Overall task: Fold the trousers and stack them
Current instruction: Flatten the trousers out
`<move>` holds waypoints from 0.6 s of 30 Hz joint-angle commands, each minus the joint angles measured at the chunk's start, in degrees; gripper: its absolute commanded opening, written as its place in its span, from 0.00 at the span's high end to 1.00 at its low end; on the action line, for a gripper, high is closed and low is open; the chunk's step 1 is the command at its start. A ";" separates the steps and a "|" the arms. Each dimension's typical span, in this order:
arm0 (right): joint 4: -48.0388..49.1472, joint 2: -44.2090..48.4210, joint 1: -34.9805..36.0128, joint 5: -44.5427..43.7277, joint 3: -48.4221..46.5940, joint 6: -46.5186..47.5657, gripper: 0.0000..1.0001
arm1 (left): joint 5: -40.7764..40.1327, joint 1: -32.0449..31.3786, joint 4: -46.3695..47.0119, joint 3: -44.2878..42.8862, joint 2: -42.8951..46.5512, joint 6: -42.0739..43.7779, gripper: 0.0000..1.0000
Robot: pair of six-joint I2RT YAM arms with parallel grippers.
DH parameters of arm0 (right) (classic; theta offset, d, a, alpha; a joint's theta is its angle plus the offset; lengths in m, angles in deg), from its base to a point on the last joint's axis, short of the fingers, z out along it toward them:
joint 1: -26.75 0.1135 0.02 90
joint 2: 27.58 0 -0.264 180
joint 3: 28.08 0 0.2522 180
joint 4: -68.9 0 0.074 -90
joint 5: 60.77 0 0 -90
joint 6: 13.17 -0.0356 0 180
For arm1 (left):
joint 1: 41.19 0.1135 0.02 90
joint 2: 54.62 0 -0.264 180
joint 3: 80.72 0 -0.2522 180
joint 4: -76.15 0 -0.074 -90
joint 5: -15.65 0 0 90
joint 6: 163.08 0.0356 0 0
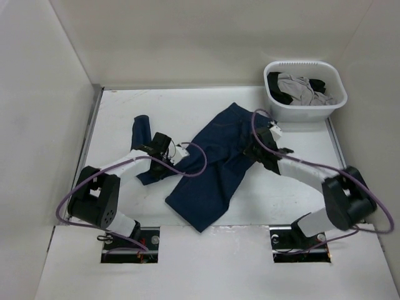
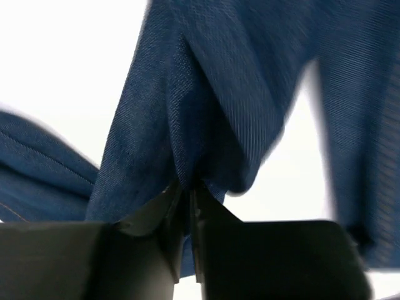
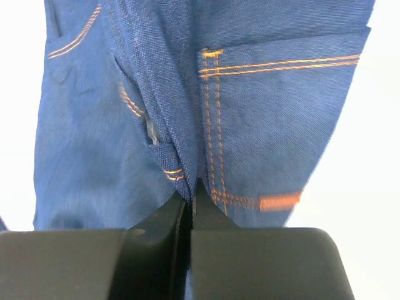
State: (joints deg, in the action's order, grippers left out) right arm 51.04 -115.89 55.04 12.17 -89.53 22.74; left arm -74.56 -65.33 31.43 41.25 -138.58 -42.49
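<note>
Plainly, the trousers (image 1: 212, 169) lie rumpled across the middle of the table (image 1: 294, 200), waist end toward the far right, one leg running down to the near edge and the other bunched off to the left. Both pincers are closed on the denim. The left gripper (image 2: 187, 194) nips a narrow raised ridge of leg cloth, and the right gripper (image 3: 190, 203) nips a seam beside the orange-stitched pocket (image 3: 281, 125). Each bite looks thin, taking only a crease at the very fingertips, so I judge the main risk to be the heavy denim sliding out once weight comes onto it. Either pinch may also hold just the top layer, which would leave the under layer dragging and twist the fold. The two grips sit at unlike places, one on a leg and one near the waist, so pulling them apart could skew the garment rather than flatten it. The long leg near the front edge might slide off the table if hauled that way. The basket (image 1: 304, 111) holding the grey garment (image 1: 300, 87) and black garment (image 1: 320, 84) stands near the right arm, where a wide swing could knock it.
</note>
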 commanded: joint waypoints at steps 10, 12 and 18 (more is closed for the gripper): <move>-23.70 52.34 7.25 -7.11 24.19 -20.83 0.41 | -5.78 14.00 8.38 -36.91 -17.64 -1.50 0.66; -30.15 55.86 9.79 -6.23 27.62 -28.67 0.00 | -4.28 12.24 6.97 -38.08 -15.98 0.43 0.42; -41.58 62.12 11.83 -12.02 27.82 -41.69 0.00 | -2.70 -0.56 2.15 -24.49 1.74 9.91 0.28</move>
State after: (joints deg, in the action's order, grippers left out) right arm 18.78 -55.80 66.34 5.50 -59.50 -7.22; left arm -79.74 -58.49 39.14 10.30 -148.13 -39.19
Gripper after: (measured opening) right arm 0.998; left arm 0.711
